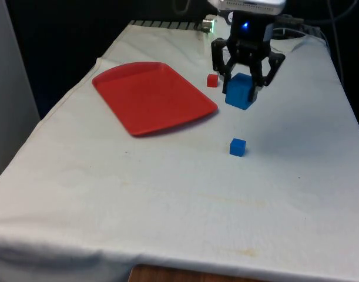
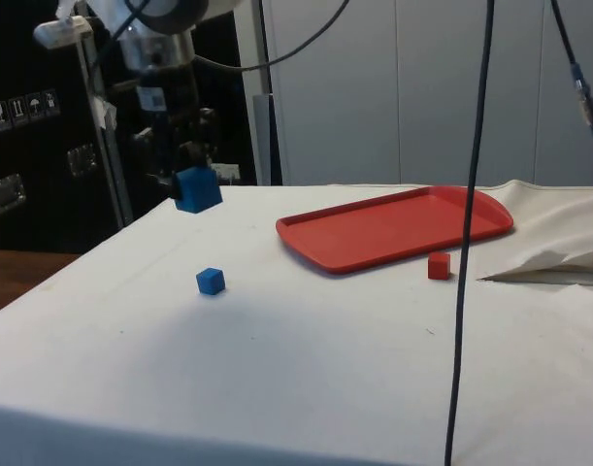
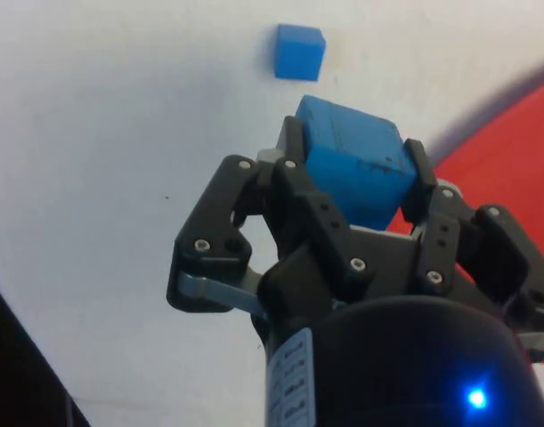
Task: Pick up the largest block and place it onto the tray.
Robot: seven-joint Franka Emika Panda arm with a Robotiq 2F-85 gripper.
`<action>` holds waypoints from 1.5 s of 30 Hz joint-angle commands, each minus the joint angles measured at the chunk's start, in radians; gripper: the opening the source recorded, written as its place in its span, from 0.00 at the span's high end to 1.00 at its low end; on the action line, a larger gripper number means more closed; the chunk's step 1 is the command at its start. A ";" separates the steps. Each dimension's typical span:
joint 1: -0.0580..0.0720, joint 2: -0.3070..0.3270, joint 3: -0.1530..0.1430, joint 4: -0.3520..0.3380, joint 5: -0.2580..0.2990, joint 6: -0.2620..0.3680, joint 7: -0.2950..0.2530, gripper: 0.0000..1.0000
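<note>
- White cloth (image 1: 167, 200) covers the whole table; in the side view it lies rumpled near the right edge of that picture.
- Next in size, the red tray (image 1: 153, 97) lies flat on the cloth toward the front view's left, with nothing on it. In the side view it sits beyond the middle of the table (image 2: 398, 228), its low rim visible all round.
- The black gripper (image 1: 245, 79) hangs above the cloth just off the tray's edge, on the front view's right of it. Its two fingers are pinched against opposite faces of the large blue block (image 1: 240, 91), which is tilted and held clear of the cloth; the side view shows it in the air (image 2: 197, 188), and the wrist view shows it clamped between the fingers (image 3: 353, 173).
- A small blue block (image 1: 238, 147) rests on the cloth, nearer the front camera than the gripper and apart from the tray. It also appears in the side view (image 2: 211, 282) and the wrist view (image 3: 299, 51).
- Smallest, a red block (image 1: 212, 80) sits on the cloth just beside the tray's far corner, well behind the gripper as seen from the front camera; the side view shows it close to the tray's edge (image 2: 439, 265).
</note>
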 commanded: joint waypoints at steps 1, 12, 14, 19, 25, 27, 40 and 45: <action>0.004 -0.015 -0.005 -0.023 -0.007 0.018 -0.004 0.97; 0.003 -0.053 -0.031 -0.116 -0.008 0.048 -0.045 0.97; 0.003 -0.060 -0.037 -0.133 -0.008 0.054 -0.052 0.97; 0.005 -0.085 -0.054 -0.187 -0.013 0.071 -0.073 0.97; 0.004 -0.114 -0.072 -0.228 -0.037 0.078 -0.080 0.97; 0.003 -0.125 -0.078 -0.241 -0.048 0.082 -0.081 0.97; -0.005 -0.173 -0.119 -0.336 -0.067 0.163 -0.128 0.97; -0.008 -0.182 -0.129 -0.367 -0.064 0.196 -0.147 0.97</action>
